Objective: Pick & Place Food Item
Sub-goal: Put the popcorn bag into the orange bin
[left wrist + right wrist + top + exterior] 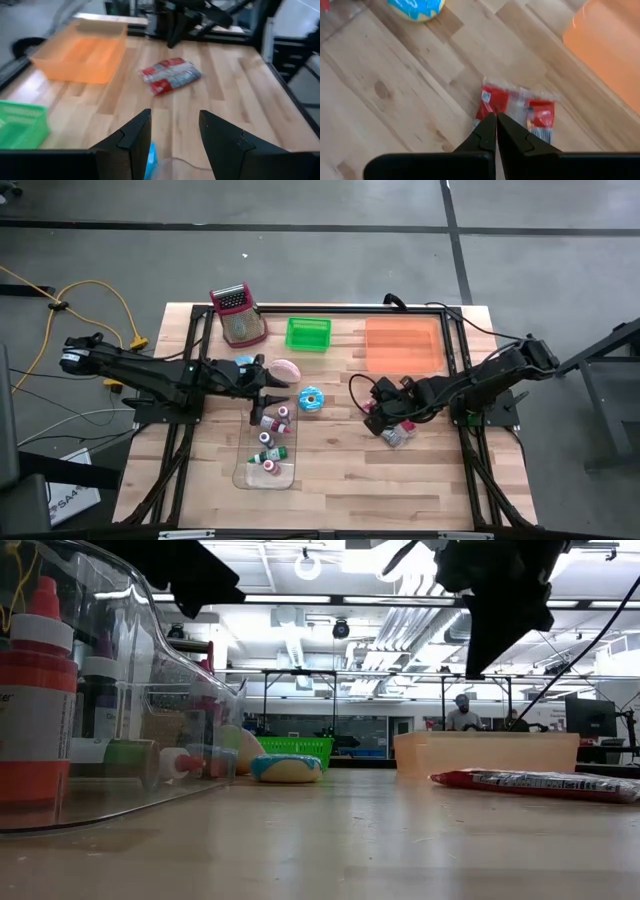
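Pale wooden planks make up the counter [330, 470], ringed by a black frame on a grey floor. Right end effector [496, 120] hangs with its fingers pressed together and empty, well above the red-and-clear snack packet [517, 111] lying flat near the counter's right edge. Left end effector [172, 132] hovers near the counter's middle, fingers parted and holding nothing, beside the blue-iced doughnut [311, 400]. An orange tray [404, 346] sits by the far right corner.
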`<state>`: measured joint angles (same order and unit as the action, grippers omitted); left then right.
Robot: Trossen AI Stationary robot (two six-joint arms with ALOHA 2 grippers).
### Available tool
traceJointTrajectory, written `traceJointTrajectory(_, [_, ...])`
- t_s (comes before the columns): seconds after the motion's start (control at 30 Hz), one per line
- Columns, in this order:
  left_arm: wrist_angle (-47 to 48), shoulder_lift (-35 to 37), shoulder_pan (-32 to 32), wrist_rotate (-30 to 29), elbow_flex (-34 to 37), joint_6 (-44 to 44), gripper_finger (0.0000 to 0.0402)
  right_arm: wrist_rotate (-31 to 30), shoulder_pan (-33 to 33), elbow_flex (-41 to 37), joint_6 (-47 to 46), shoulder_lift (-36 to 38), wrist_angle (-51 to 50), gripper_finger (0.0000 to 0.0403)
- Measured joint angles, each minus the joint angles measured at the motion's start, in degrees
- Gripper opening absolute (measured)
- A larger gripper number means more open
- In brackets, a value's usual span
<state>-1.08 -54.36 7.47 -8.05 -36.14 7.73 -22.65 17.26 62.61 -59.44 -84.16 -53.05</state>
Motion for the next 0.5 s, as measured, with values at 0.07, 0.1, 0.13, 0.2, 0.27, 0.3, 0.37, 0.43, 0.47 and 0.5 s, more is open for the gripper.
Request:
traceJointTrajectory(0.07, [-0.72,-0.92,0.06,0.73,0.0,0.01,0.0159,1.33,0.0,0.0,-0.5,0.0,-1.16,0.0003])
traceJointTrajectory(0.1, [-1.08,-1.47,0.04,0.78,0.0,0.02,0.0159,1.71,0.02,0.0,-0.55,0.0,-1.59,0.0003])
traceJointTrajectory(0.13, [-1.33,-1.99,0.04,0.77,0.0,0.02,0.0159,1.95,0.19,0.0,-0.57,0.0,-2.09,0.0003])
traceJointTrajectory(0.2, [-3.35,-3.29,0.03,0.76,0.0,0.04,0.0159,1.72,0.79,0.0,-0.61,0.0,-3.1,0.0003])
traceJointTrajectory(0.27, [-4.62,-4.25,-0.05,0.76,-0.19,0.04,0.0159,1.68,1.49,0.0,-1.03,0.0,-4.02,0.0003])
traceJointTrajectory(0.3, [-4.78,-4.89,-0.07,0.76,-0.66,0.04,0.0159,1.67,1.93,0.0,-1.63,0.0,-4.44,0.0003])
traceJointTrajectory(0.37, [-5.17,-6.11,-0.07,0.77,-1.94,-0.05,0.0159,1.7,2.86,0.02,-2.77,0.0,-5.6,0.0003])
traceJointTrajectory(0.43, [-5.31,-7.28,-0.07,0.76,-3.16,-0.2,0.0159,1.57,3.94,0.02,-4.06,0.0,-6.98,0.0003])
traceJointTrajectory(0.47, [-5.54,-8.11,-0.07,0.76,-3.91,-0.23,0.0159,1.57,4.52,0.02,-4.79,0.0,-7.44,0.0003])
traceJointTrajectory(0.5, [-5.49,-8.75,-0.07,0.76,-4.51,-0.4,0.0159,1.56,5.07,0.02,-5.38,0.0,-7.84,0.0003])
